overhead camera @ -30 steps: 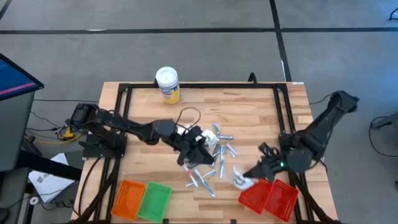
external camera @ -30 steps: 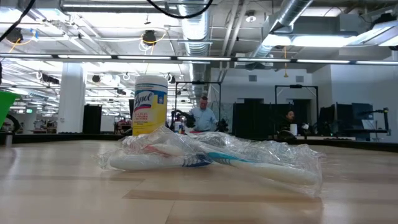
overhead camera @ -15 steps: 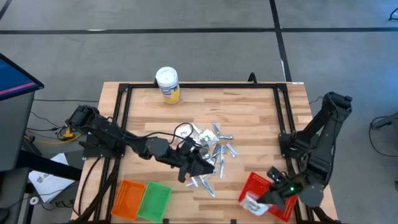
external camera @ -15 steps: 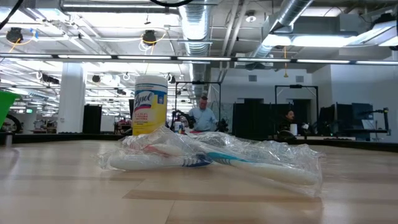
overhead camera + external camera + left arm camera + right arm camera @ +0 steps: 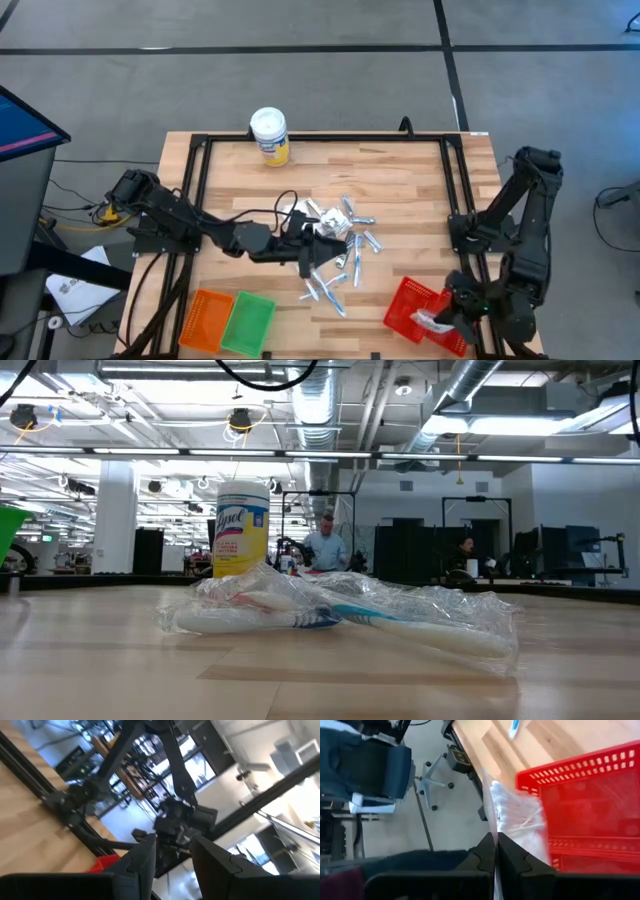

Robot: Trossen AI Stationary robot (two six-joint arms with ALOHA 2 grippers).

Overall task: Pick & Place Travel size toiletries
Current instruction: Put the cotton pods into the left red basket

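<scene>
The travel size toiletries [image 5: 345,240] lie in a loose pile at mid-table: silvery sticks, white sachets and clear-wrapped toothbrushes [image 5: 340,615]. My left gripper [image 5: 318,262] hovers at the pile's near-left side. It is open, and nothing shows between its fingers [image 5: 172,862]. My right gripper [image 5: 432,320] is over the red basket [image 5: 403,298] at the near right. It is shut on a clear packet of white swab sticks [image 5: 520,817]. My right gripper pinches the clear packet by its thin plastic edge [image 5: 495,839] between its two shut fingers. The fingers slant downward. The packet reaches out beyond the fingertips, clear of the table, across the red basket's rim [image 5: 555,775].
A white-lidded yellow canister [image 5: 269,135] stands at the far edge. An orange basket [image 5: 205,318] and a green basket [image 5: 248,322] sit at the near left. A black frame rail [image 5: 320,140] runs round the tabletop. People stand in the room behind [image 5: 325,545].
My right gripper has swung toward the table's near edge and down, carrying the packet from the red basket's left side to above the basket. My left gripper has shifted slightly toward the far edge and turned at the wrist; its fingers have kept the same gap.
</scene>
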